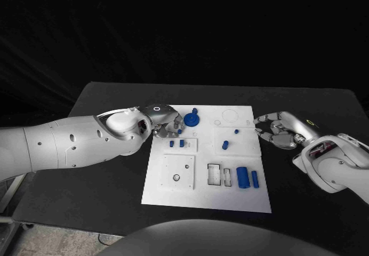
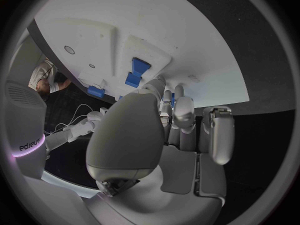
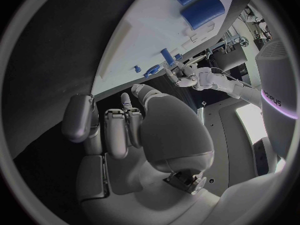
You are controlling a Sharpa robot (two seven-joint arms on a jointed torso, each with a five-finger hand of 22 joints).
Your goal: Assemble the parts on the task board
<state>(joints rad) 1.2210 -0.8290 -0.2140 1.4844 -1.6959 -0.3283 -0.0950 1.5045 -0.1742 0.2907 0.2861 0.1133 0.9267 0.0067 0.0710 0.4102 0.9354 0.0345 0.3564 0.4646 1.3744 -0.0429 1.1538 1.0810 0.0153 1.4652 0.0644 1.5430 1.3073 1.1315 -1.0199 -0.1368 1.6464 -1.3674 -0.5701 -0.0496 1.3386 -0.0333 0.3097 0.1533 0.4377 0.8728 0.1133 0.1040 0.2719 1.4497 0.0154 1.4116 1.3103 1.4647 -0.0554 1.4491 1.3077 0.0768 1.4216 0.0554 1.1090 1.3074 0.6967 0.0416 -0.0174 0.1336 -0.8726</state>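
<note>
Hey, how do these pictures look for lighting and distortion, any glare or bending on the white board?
Head view: the task board is evenly lit against a dark room, no glare, edges straight. Left wrist view: fisheye bends the board's edge, and the left robot hand looms large. Right wrist view: same bending, the board bright, the right robot hand dim.

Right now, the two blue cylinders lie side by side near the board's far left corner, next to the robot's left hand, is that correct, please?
Not quite. The two blue cylinders lie side by side near the near right edge of the task board, away from the left robot hand, which is at the far left. The head view shows this.
</note>
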